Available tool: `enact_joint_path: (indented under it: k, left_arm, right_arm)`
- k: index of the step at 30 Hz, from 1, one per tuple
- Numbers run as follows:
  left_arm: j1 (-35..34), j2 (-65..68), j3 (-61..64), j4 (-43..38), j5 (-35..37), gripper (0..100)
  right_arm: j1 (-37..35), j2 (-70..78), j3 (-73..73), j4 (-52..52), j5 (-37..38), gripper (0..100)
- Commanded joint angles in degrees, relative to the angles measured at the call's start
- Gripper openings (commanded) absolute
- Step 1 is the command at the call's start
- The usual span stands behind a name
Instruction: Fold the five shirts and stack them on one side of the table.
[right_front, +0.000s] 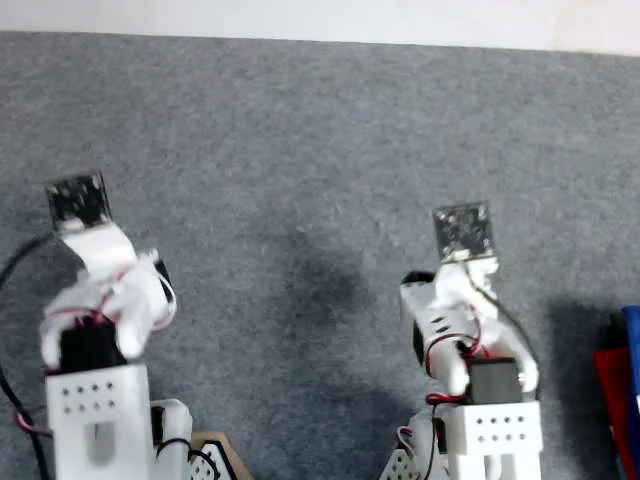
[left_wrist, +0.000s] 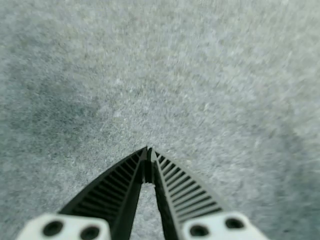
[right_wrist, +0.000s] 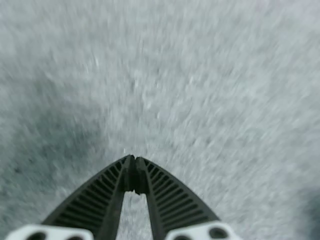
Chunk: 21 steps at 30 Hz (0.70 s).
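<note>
Folded cloth lies at the right edge of the table in the high view, a red piece (right_front: 612, 385) beside a blue one (right_front: 633, 400); most of both is cut off. My left gripper (left_wrist: 148, 151) hangs shut over bare grey felt (left_wrist: 165, 75) with nothing between its ribbed fingers (left_wrist: 117, 192). My right gripper (right_wrist: 132, 160) is also shut and holds nothing, over the same kind of felt (right_wrist: 165, 75). In the high view one arm (right_front: 100, 300) stands folded at the near left and another arm (right_front: 465, 330) at the near right, closer to the cloth.
Grey felt (right_front: 300, 150) covers the whole table, up to a pale strip (right_front: 320, 20) along the far edge. A small wooden piece (right_front: 215, 452) sits by the base of the arm on the left.
</note>
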Motion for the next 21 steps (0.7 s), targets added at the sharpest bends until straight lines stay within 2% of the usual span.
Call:
enact_joint_path:
  k: [1,4,9,12,21]
  left_arm:
    - [-0.40,-10.86,15.69,-8.62,-3.78,1]
    - [-0.31,-18.42,24.66,-12.13,-4.48,1]
    - [-0.31,-33.10,36.62,-12.31,-5.10,1]
    - [-0.22,-39.08,38.02,-7.21,-5.10,1]
    - [4.00,-37.41,38.29,3.87,-5.10,1]
  right_arm:
    - [-1.89,-1.10,7.43,-4.62,0.79,1.0]
    - [-4.97,-1.10,13.23,-4.62,0.79,1.0]
    - [-9.36,-1.10,21.49,-4.35,0.70,1.0]
    - [-9.80,-1.45,25.63,-4.35,0.70,1.0]
    - [-7.96,-1.45,27.03,-3.03,0.70,1.0]
